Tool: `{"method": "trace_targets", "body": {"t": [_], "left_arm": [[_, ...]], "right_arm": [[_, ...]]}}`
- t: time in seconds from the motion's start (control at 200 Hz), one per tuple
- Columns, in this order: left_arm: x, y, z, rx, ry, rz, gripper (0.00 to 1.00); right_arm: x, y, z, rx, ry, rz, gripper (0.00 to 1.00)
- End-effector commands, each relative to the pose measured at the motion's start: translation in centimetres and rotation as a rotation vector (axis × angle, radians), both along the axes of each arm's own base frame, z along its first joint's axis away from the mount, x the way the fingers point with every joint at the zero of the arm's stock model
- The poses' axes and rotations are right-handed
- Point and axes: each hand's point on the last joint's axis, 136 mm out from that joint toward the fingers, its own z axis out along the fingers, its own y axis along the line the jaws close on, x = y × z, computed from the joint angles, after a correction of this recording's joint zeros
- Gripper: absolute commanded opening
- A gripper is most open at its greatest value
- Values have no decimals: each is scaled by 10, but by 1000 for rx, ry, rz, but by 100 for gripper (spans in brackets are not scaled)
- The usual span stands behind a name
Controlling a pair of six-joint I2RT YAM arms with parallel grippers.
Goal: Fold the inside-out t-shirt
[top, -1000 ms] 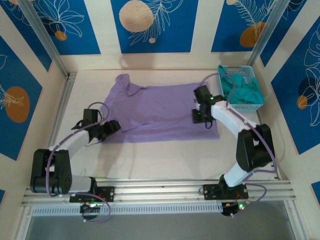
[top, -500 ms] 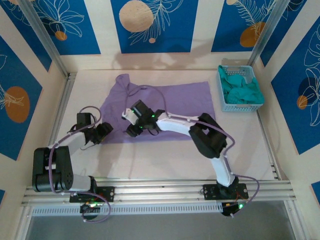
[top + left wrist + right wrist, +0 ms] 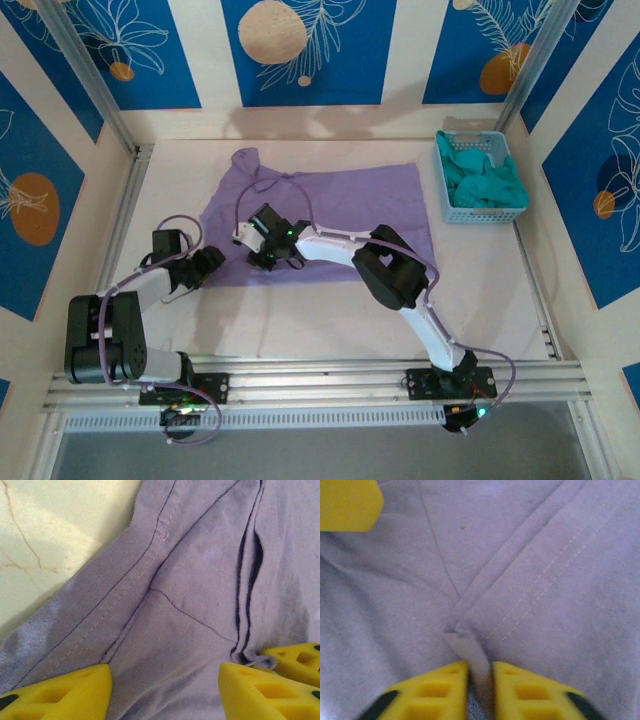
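The light purple, soft cotton short-sleeved t-shirt [image 3: 340, 215] lies spread flat on the pale tabletop [image 3: 300, 320], left of centre. It is close beside the light blue plastic basket [image 3: 486, 214] of crumpled teal-green garments [image 3: 480, 180] at the far right. Both arms meet at its near left edge, probably because a fold needs that edge lifted at two places at once. The right arm reaches across the cloth, and the right gripper [image 3: 480, 677] is clenched on a small raised pleat beside the double-stitched hem [image 3: 545, 595]. The left gripper [image 3: 165, 687] stands released, its yellow fingers [image 3: 60, 695] wide apart with a hemmed edge of the t-shirt lying between them; it looks ready to take a second pinch just beside the first. Whether those fingers touch the cloth is hard to say, since the frame edge cuts them off. I also cannot tell whether the pleat gathers one layer or both. No lettering or tag can be made out from above, and the grippers cover the corner they work on.
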Motion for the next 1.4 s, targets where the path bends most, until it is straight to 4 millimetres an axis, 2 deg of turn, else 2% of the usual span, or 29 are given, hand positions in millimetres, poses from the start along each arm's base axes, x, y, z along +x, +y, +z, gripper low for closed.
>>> {"method": "trace_targets", "body": {"t": [0.0,0.06,0.2,0.27,0.33,0.435,0.505,0.565,0.66,0.785,0.865,0.935,1.07,1.12,1.195,1.27,1.395], "left_arm": [[-16,5,-18,13,65,14,59],[-17,7,-20,26,73,14,59],[-18,8,-23,34,78,13,59],[-19,8,-24,37,81,12,59],[-20,8,-25,41,83,9,60],[-19,9,-23,45,74,9,60],[-17,10,-21,48,66,11,61],[-14,10,-17,51,56,12,63],[-9,11,-8,52,33,17,65],[0,15,10,72,-8,31,67],[7,19,25,93,-56,47,67],[15,20,41,104,-113,54,67],[42,6,68,123,-234,0,67],[57,-5,76,120,-274,-39,67],[81,-10,83,143,-298,-73,66],[107,-9,76,173,-283,-90,64],[143,-14,59,178,-211,-132,60]], "right_arm": [[18,8,24,59,-39,-36,8],[30,6,37,90,-40,-89,2],[75,-15,57,135,1,-304,1],[103,-34,56,143,68,-451,1],[125,-54,45,121,149,-583,2],[153,-89,22,60,252,-786,10],[161,-105,15,59,304,-860,24],[166,-113,19,80,326,-883,36],[167,-126,34,81,302,-891,43],[153,-148,61,71,237,-857,44],[130,-167,75,57,199,-822,45],[103,-194,77,10,185,-820,45],[50,-256,60,-34,299,-905,45],[33,-278,52,-38,354,-951,45],[13,-314,37,-42,450,-1052,45],[-1,-348,19,-55,528,-1153,44],[-11,-383,-4,-111,597,-1256,40]]}}
